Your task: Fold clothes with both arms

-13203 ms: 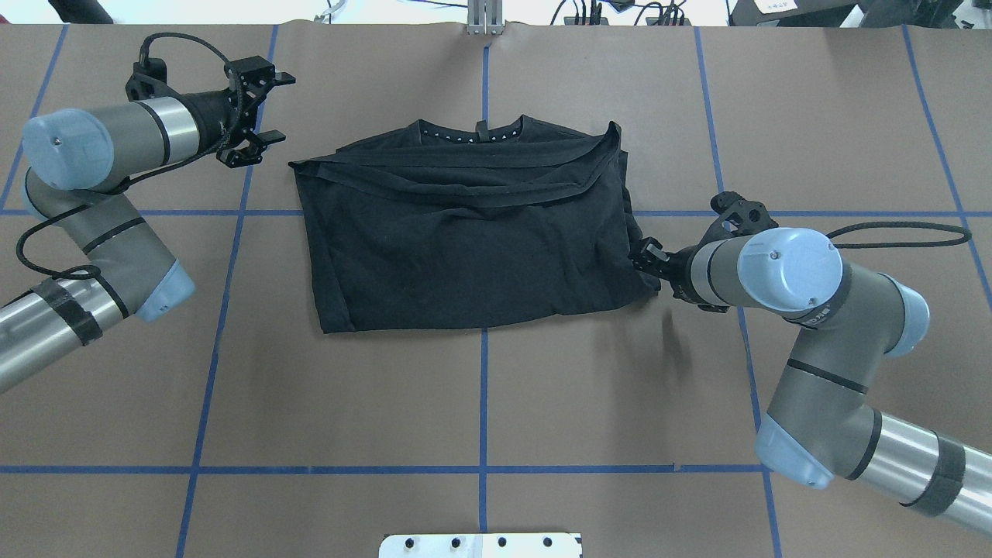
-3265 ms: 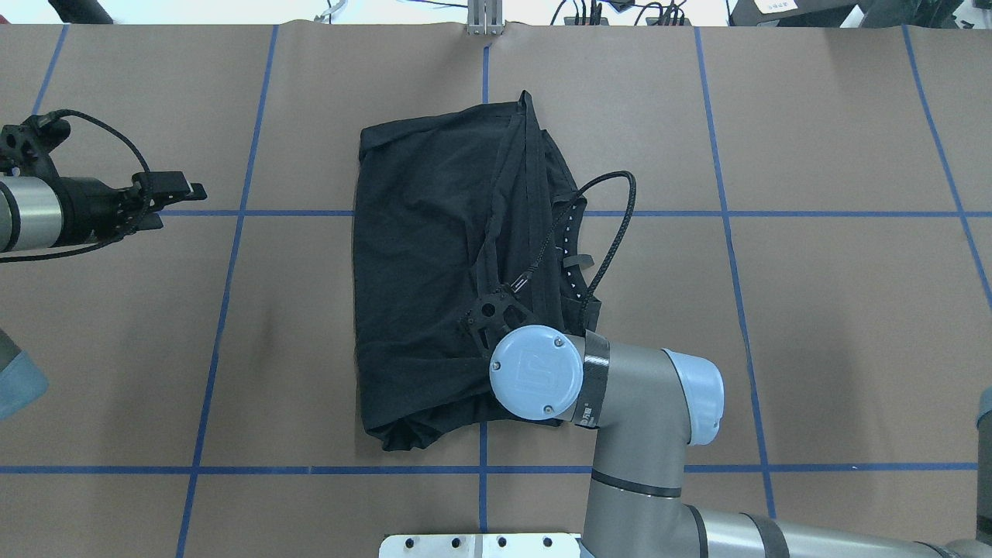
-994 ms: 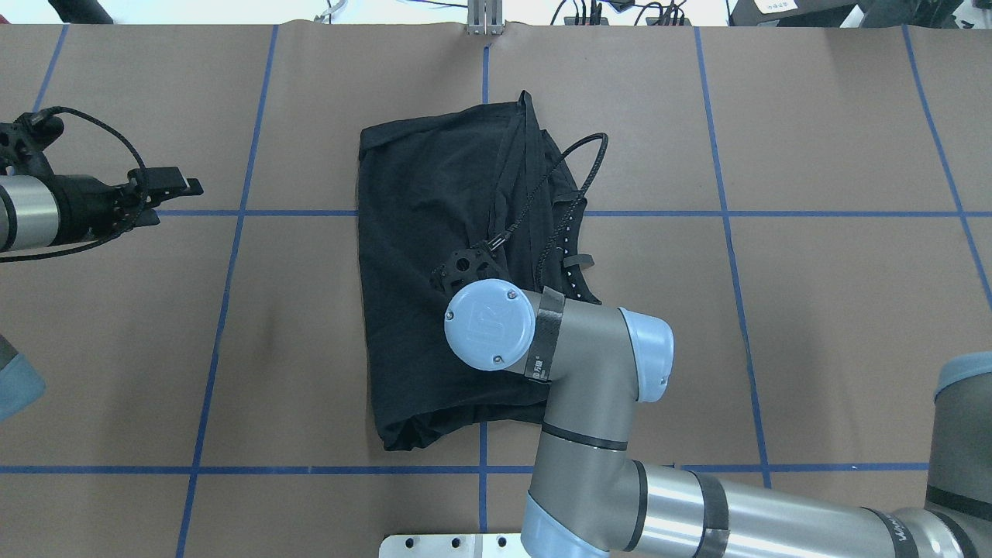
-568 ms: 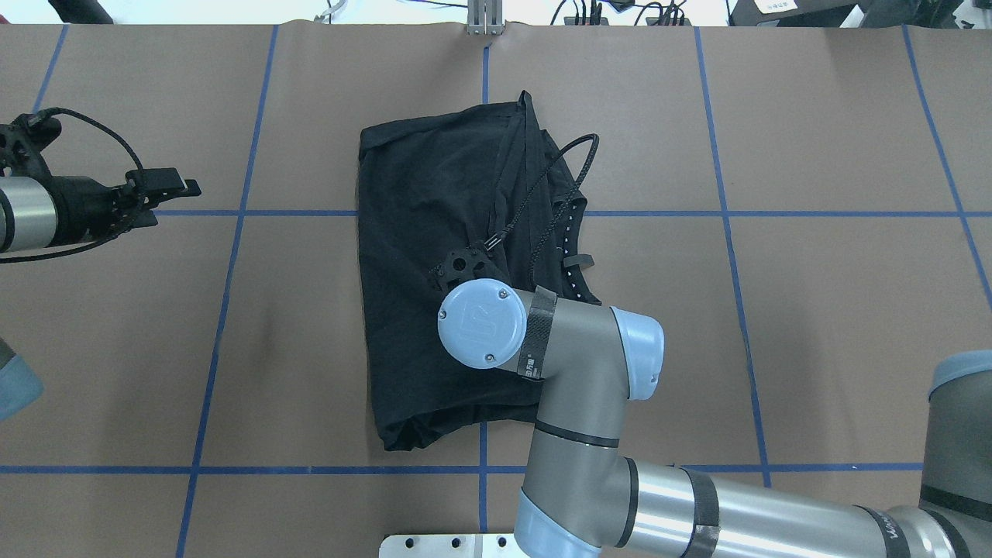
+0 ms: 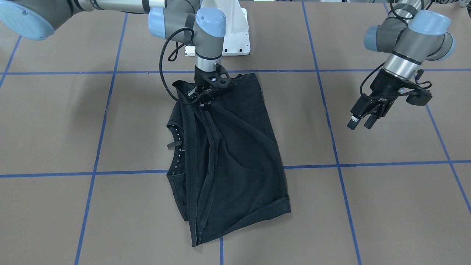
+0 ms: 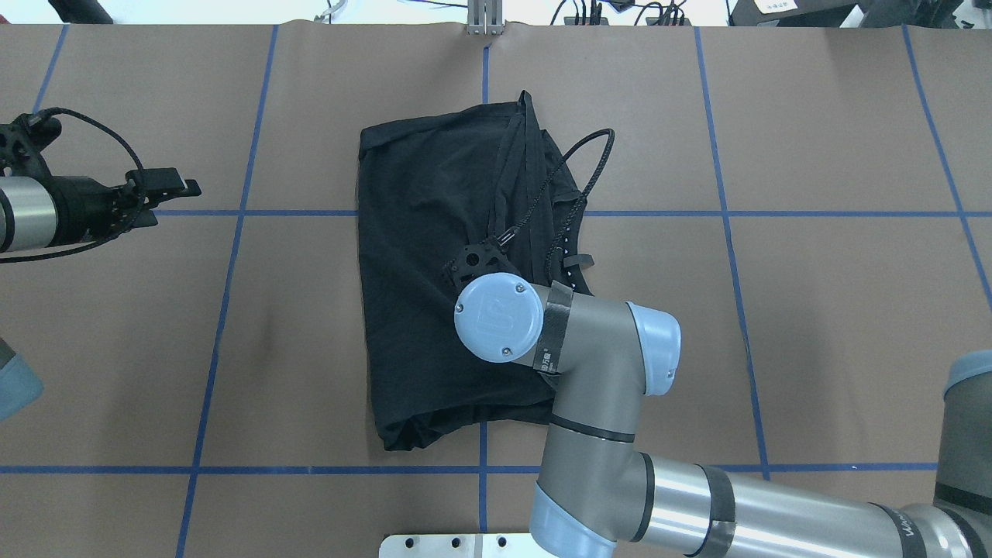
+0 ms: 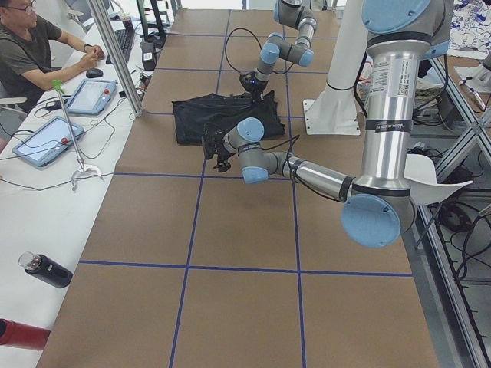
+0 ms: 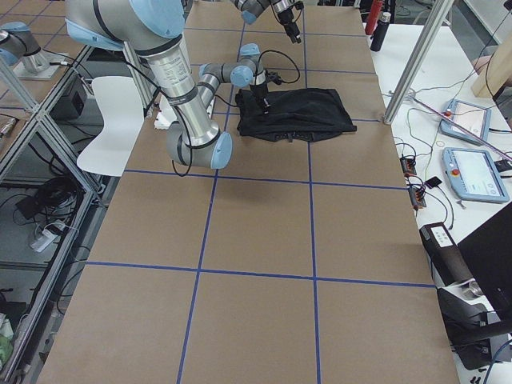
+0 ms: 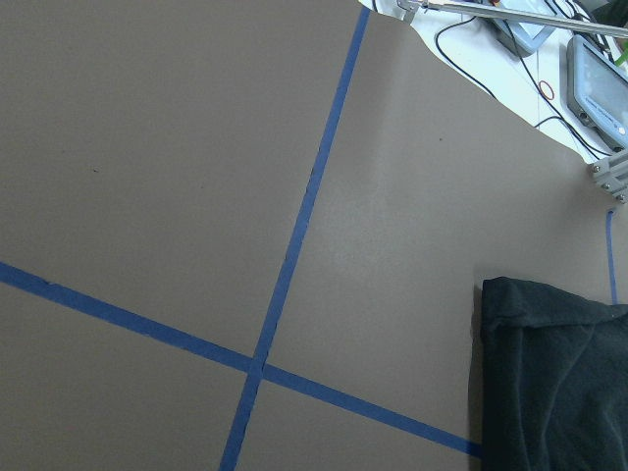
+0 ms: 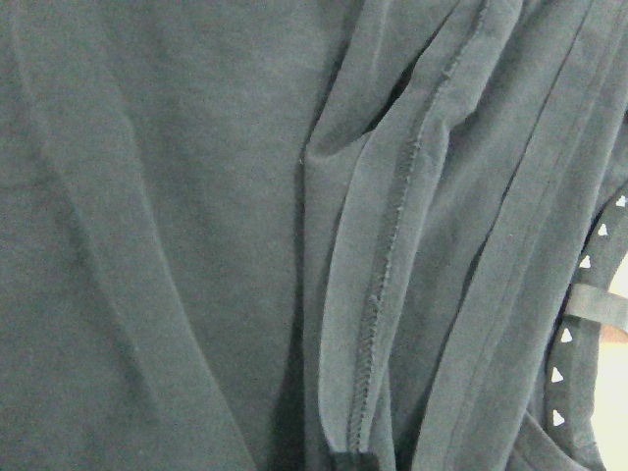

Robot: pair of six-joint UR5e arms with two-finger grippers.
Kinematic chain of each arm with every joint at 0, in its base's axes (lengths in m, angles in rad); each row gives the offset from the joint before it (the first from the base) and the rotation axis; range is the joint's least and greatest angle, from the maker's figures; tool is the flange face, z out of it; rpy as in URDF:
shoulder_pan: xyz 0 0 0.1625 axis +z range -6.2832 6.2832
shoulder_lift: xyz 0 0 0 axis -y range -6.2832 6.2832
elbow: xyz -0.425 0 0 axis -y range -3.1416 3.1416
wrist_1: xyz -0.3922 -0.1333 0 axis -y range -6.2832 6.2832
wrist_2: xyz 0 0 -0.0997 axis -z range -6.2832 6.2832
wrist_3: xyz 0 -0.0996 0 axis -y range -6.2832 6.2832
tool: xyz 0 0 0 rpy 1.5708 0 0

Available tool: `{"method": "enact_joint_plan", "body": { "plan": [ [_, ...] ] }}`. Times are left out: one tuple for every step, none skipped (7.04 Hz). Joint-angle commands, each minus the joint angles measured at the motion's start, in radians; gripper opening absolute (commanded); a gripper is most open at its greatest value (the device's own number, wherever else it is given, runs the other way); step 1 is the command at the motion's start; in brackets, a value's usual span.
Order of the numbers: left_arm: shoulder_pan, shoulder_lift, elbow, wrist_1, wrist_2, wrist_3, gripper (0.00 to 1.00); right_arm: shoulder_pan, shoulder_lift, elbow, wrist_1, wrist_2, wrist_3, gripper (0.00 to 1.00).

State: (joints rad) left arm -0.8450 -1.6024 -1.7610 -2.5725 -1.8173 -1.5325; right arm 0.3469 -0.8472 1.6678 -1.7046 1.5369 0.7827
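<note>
While the folded black T-shirt (image 5: 235,158) lies in the middle of the table (image 5: 386,202), the right gripper (image 5: 204,98) sits down on its robot-side edge. Its fingertips blend into the dark cloth, but they're pinching it. Left gripper (image 5: 360,124) hangs well off to the side, fingers apart.

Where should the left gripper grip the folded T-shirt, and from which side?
Probably the far left corner of the T-shirt, from the robot's left: that edge is a straight, clean fold facing the open left gripper; the right side is bunched hems under the right gripper.
</note>
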Motion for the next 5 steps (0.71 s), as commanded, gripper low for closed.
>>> {"method": "enact_joint_plan", "body": {
  "plan": [
    [0.0, -0.001, -0.002, 0.0, 0.0, 0.0, 1.0, 0.018, -0.05, 0.059, -0.004, 0.009, -0.005, 0.0],
    [0.0, -0.001, 0.0, -0.002, 0.0, 0.0, 1.0, 0.02, -0.078, 0.085, -0.004, 0.009, -0.006, 0.0],
    [0.0, -0.001, -0.002, -0.002, 0.0, 0.0, 1.0, 0.023, -0.126, 0.134, -0.004, 0.009, -0.005, 0.0],
    [0.0, -0.001, -0.002, -0.002, 0.0, 0.0, 1.0, 0.024, -0.172, 0.173, -0.004, 0.008, -0.005, 0.0],
    [0.0, -0.001, -0.003, -0.002, 0.0, 0.0, 1.0, 0.027, -0.185, 0.181, -0.003, 0.008, -0.003, 0.0]
  ]
}}
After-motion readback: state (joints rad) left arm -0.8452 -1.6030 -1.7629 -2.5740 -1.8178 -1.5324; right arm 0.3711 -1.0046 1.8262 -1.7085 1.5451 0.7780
